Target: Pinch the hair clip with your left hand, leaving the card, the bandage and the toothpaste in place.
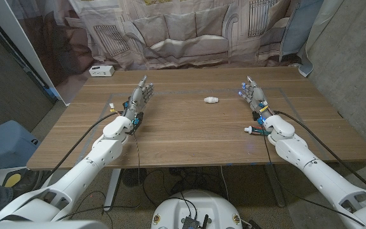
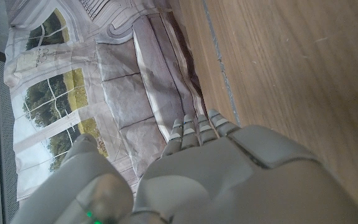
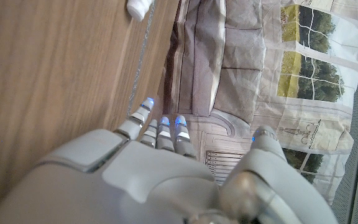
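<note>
A small white rounded object (image 1: 211, 100) lies on the wooden table (image 1: 189, 137), roughly midway between my hands; too small to tell what it is. It also appears as a white blob (image 3: 138, 7) in the right wrist view, well beyond my fingertips. My left hand (image 1: 138, 98) (image 2: 229, 174) stands over the table's left part, fingers stretched out and holding nothing, about a hand's length left of the white object. My right hand (image 1: 253, 95) (image 3: 135, 174) mirrors it on the right side, fingers extended and empty.
A white box (image 1: 101, 70) sits at the table's far left corner. A curtain printed with a sofa (image 1: 183, 32) hangs behind the far edge. A blue bin (image 1: 5, 143) stands on the floor to the left.
</note>
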